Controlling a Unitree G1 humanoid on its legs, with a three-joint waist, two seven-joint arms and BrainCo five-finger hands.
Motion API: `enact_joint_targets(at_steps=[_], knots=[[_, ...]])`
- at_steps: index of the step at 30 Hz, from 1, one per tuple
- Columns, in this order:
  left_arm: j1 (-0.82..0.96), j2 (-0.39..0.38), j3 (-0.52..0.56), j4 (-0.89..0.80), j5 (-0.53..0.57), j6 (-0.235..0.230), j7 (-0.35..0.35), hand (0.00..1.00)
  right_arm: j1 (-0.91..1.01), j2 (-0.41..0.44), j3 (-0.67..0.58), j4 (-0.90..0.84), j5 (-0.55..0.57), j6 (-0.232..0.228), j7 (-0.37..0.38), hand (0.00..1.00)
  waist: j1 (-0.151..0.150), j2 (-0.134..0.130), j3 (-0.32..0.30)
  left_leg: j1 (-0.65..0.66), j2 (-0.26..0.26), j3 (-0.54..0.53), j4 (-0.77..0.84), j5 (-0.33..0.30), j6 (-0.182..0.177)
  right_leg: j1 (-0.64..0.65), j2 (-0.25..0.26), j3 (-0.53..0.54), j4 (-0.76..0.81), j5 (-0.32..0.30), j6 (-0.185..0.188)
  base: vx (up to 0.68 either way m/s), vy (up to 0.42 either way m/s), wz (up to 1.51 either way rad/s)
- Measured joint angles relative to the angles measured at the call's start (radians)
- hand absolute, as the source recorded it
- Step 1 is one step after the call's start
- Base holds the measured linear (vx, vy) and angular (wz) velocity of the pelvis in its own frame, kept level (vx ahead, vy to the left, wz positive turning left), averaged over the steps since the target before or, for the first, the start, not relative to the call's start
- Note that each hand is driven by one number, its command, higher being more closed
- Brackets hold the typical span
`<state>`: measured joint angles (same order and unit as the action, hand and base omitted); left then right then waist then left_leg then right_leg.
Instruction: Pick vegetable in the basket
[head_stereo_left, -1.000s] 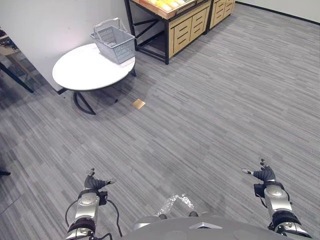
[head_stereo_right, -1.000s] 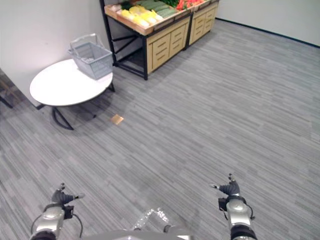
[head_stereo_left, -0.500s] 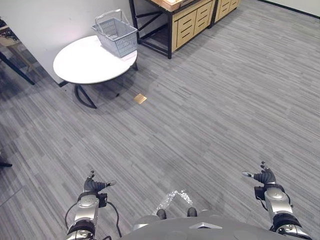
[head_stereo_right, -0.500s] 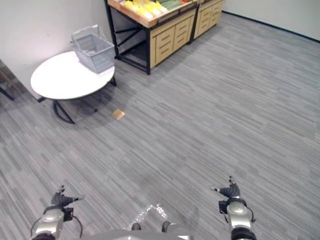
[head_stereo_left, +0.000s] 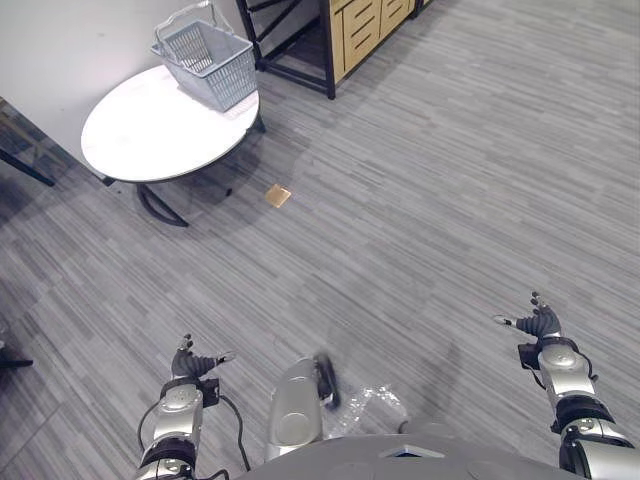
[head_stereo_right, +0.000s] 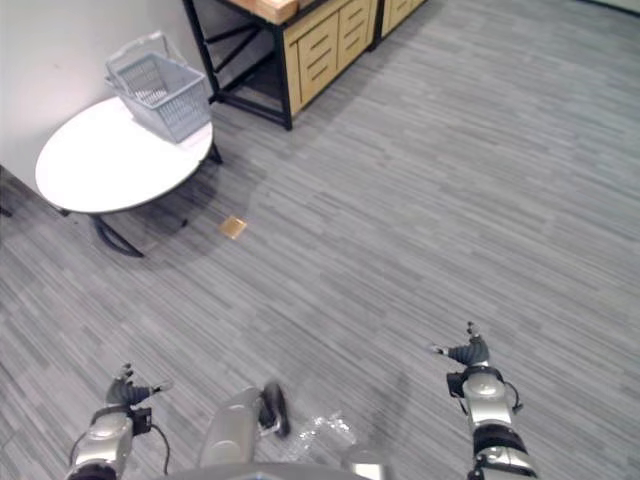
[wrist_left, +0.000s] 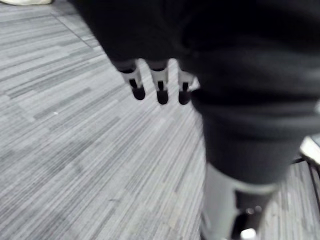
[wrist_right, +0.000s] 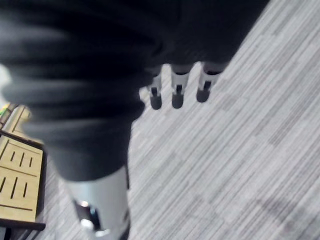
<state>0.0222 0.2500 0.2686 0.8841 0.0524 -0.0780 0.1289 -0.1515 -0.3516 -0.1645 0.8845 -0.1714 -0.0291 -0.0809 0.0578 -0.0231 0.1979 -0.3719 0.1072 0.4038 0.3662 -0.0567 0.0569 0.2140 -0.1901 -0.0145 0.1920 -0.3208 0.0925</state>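
Down at the bottom of the head views, the left hand (head_stereo_left: 190, 362) shows at lower left and the right hand (head_stereo_left: 541, 325) at lower right. Both are empty, held loosely spread. In the left wrist view its straight silver fingers (wrist_left: 159, 92) with dark tips hang over the floor. The floor (head_stereo_left: 420, 200) is matte grey carpet laid in narrow streaked planks that run diagonally across the frame. A small flat tan square (head_stereo_left: 277, 195) lies on it left of centre.

Well beyond that, at upper left, stands a round table (head_stereo_left: 140, 135) with a smooth white top and curved dark legs. On its far edge sits the basket (head_stereo_left: 225, 85), a grey slatted tub with a thin wire handle, and its inside looks bare from here. Just right of it, at the top edge, is a stand (head_stereo_left: 360, 30) of pale wooden drawers in a black metal frame.

I'd judge the task barely begun: both hands are well apart from the basket, and the whole job of picking and filling is not yet done.
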Motion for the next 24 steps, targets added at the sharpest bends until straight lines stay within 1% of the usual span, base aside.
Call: enact_joint_targets(at_steps=[1,2,3,4,5,6,7,8,9,10,11,12,13,14,15,16,17,18,19,20,21,22,23,24], knots=[[0.002,-0.011,-0.003,0.002,0.003,0.0,-0.001,0.0,0.0,0.005,0.001,0.0,-0.002,0.0,0.0,0.0,0.005,-0.014,0.0,0.009,-0.019,-0.001,0.031,-0.036,0.021,-0.013,-0.02,0.003,0.08,0.015,0.028,0.58,0.328,0.29],[0.015,-0.015,-0.003,0.003,0.006,0.001,-0.002,0.0,-0.003,0.014,0.002,0.0,-0.007,0.0,0.0,0.0,0.01,-0.032,0.003,0.044,-0.038,-0.003,0.061,-0.087,0.038,-0.044,-0.039,0.013,0.236,0.053,0.097,0.68,0.368,0.41],[0.037,-0.009,-0.003,0.002,0.009,0.002,-0.003,0.0,-0.01,0.031,0.014,-0.002,-0.009,0.0,0.0,0.0,0.011,-0.05,0.004,0.109,-0.064,-0.018,0.058,-0.126,0.043,-0.106,-0.045,0.05,0.444,0.147,0.173,0.58,0.281,0.42],[0.045,-0.006,-0.003,0.002,0.009,0.004,-0.004,0.0,-0.01,0.037,0.027,-0.006,-0.01,0.0,0.0,0.0,0.009,-0.054,0.003,0.144,-0.076,-0.034,0.049,-0.141,0.044,-0.135,-0.036,0.069,0.552,0.201,0.175,0.55,0.203,0.58],[0.054,-0.004,-0.007,0.0,0.011,0.006,-0.01,0.0,-0.013,0.038,0.06,-0.009,-0.012,-0.001,0.0,0.0,0.009,-0.053,0.003,0.221,-0.089,-0.062,0.02,-0.159,0.044,-0.198,-0.013,0.08,0.758,0.208,0.172,0.51,0.135,0.68],[0.062,-0.002,-0.02,-0.001,0.012,0.006,-0.014,0.0,-0.014,0.038,0.081,-0.043,-0.017,-0.001,0.0,0.0,0.009,-0.05,0.003,0.303,-0.108,-0.091,-0.048,-0.158,0.042,-0.269,-0.012,0.044,0.882,0.198,0.159,0.49,0.106,0.71],[0.066,-0.003,-0.025,-0.002,0.012,0.006,-0.014,0.0,-0.016,0.038,0.086,-0.066,-0.023,-0.001,-0.001,0.0,0.008,-0.043,0.003,0.34,-0.113,-0.107,-0.084,-0.155,0.04,-0.302,-0.015,0.019,0.909,0.186,0.14,0.48,0.074,0.76],[0.075,-0.005,-0.039,-0.004,0.015,0.006,-0.014,0.0,-0.024,0.037,0.089,-0.116,-0.036,-0.002,-0.003,0.0,-0.002,-0.029,0.001,0.406,-0.119,-0.148,-0.148,-0.147,0.033,-0.365,-0.021,-0.034,0.909,0.154,0.076,0.47,0.021,0.89],[0.078,-0.004,-0.048,-0.013,0.015,0.006,-0.015,0.0,-0.033,0.036,0.089,-0.159,-0.05,-0.004,-0.004,0.0,-0.015,-0.023,-0.001,0.456,-0.12,-0.187,-0.195,-0.142,0.025,-0.424,-0.02,-0.063,0.861,0.123,0.048,0.56,-0.039,0.94],[0.08,-0.003,-0.052,-0.016,0.015,0.006,-0.015,0.0,-0.036,0.033,0.088,-0.176,-0.05,-0.008,-0.006,0.0,-0.019,-0.018,0.002,0.479,-0.12,-0.21,-0.211,-0.141,0.024,-0.449,-0.019,-0.07,0.824,0.11,0.043,0.56,-0.13,1.14],[0.075,-0.004,-0.054,-0.019,0.015,0.005,-0.015,0.0,-0.038,0.023,0.086,-0.204,-0.05,-0.01,-0.011,0.0,-0.034,-0.016,0.001,0.51,-0.116,-0.263,-0.236,-0.142,0.021,-0.492,-0.016,-0.081,0.712,0.098,0.021,0.48,-0.166,1.06],[0.072,-0.005,-0.055,-0.02,0.015,0.005,-0.016,0.0,-0.042,0.019,0.082,-0.217,-0.051,-0.01,-0.013,0.0,-0.043,-0.015,0.001,0.522,-0.11,-0.295,-0.244,-0.147,0.014,-0.508,-0.012,-0.083,0.635,0.095,0.016,0.48,-0.234,1.42],[0.064,-0.004,-0.065,-0.02,0.015,0.004,-0.016,0.0,-0.048,0.017,0.054,-0.255,-0.06,-0.01,-0.016,0.0,-0.053,-0.009,0.002,0.537,-0.086,-0.344,-0.256,-0.161,-0.009,-0.529,0.0,-0.081,0.426,0.112,0.014,0.48,-0.287,1.29],[0.056,-0.005,-0.067,-0.019,0.015,0.002,-0.016,0.0,-0.061,0.01,0.043,-0.279,-0.078,-0.01,-0.031,0.0,-0.053,-0.001,0.005,0.551,-0.057,-0.377,-0.262,-0.177,-0.036,-0.523,0.011,-0.08,0.156,0.19,0.015,0.48,-0.32,1.16],[0.054,-0.003,-0.066,-0.019,0.015,0.001,-0.016,0.0,-0.077,0.005,0.043,-0.281,-0.089,-0.01,-0.037,0.0,-0.052,-0.001,0.009,0.56,-0.045,-0.394,-0.263,-0.188,-0.054,-0.524,0.011,-0.078,0.038,0.235,0.024,0.51,-0.393,0.93],[0.052,-0.002,-0.066,-0.014,0.016,0.001,-0.016,0.0,-0.109,-0.01,0.043,-0.281,-0.09,-0.009,-0.043,0.0,-0.048,-0.019,0.009,0.59,-0.027,-0.422,-0.265,-0.217,-0.086,-0.528,0.008,-0.059,-0.097,0.289,0.032,0.54,-0.481,0.88],[0.059,-0.001,-0.068,-0.002,0.018,0.0,-0.018,0.0,-0.131,-0.028,0.045,-0.289,-0.102,-0.008,-0.05,0.0,-0.046,-0.028,0.002,0.623,-0.014,-0.45,-0.273,-0.257,-0.114,-0.529,-0.004,-0.014,-0.109,0.27,0.052,0.56,-0.518,0.9],[0.057,-0.012,-0.069,0.014,0.019,-0.001,-0.019,0.0,-0.133,-0.047,0.044,-0.308,-0.115,-0.008,-0.055,0.0,-0.05,-0.019,0.003,0.645,-0.002,-0.47,-0.276,-0.282,-0.13,-0.533,0.006,-0.005,-0.063,0.347,0.081,0.56,-0.505,0.86],[0.062,-0.042,-0.072,0.029,0.019,-0.004,-0.022,0.0,-0.146,-0.076,0.044,-0.334,-0.134,-0.008,-0.06,0.0,-0.042,0.024,-0.009,0.645,0.049,-0.482,-0.234,-0.299,-0.144,-0.556,0.049,0.003,0.041,0.372,0.083,0.57,-0.484,0.8],[0.066,-0.061,-0.074,0.048,0.027,-0.014,-0.035,0.0,-0.167,-0.088,0.047,-0.357,-0.171,-0.002,-0.063,0.0,-0.042,0.059,-0.02,0.611,0.087,-0.497,-0.152,-0.284,-0.142,-0.554,0.082,-0.009,0.097,0.347,0.043,0.55,-0.466,0.67],[0.073,-0.071,-0.072,0.052,0.038,-0.017,-0.038,0.0,-0.18,-0.089,0.051,-0.368,-0.186,0.001,-0.067,0.0,-0.04,0.07,-0.025,0.585,0.1,-0.503,-0.094,-0.268,-0.143,-0.548,0.089,-0.031,0.111,0.326,0.022,0.54,-0.462,0.47],[0.085,-0.086,-0.066,0.053,0.048,-0.017,-0.038,0.0,-0.201,-0.087,0.059,-0.389,-0.208,0.0,-0.074,0.0,-0.039,0.081,-0.025,0.536,0.111,-0.522,0.026,-0.232,-0.148,-0.526,0.101,-0.049,0.116,0.3,0.008,0.5,-0.415,0.38],[0.103,-0.106,-0.062,0.054,0.05,-0.016,-0.039,0.0,-0.237,-0.083,0.086,-0.4,-0.218,0.0,-0.088,0.0,-0.034,0.09,-0.021,0.431,0.125,-0.525,0.269,-0.109,-0.156,-0.46,0.114,-0.079,0.103,0.262,-0.014,0.59,-0.433,0.45],[0.117,-0.12,-0.063,0.053,0.05,-0.014,-0.039,0.0,-0.254,-0.081,0.114,-0.416,-0.226,0.0,-0.094,0.0,-0.02,0.1,-0.003,0.369,0.155,-0.506,0.443,0.021,-0.167,-0.367,0.13,-0.099,0.06,0.241,-0.034,0.49,-0.309,0.37]])
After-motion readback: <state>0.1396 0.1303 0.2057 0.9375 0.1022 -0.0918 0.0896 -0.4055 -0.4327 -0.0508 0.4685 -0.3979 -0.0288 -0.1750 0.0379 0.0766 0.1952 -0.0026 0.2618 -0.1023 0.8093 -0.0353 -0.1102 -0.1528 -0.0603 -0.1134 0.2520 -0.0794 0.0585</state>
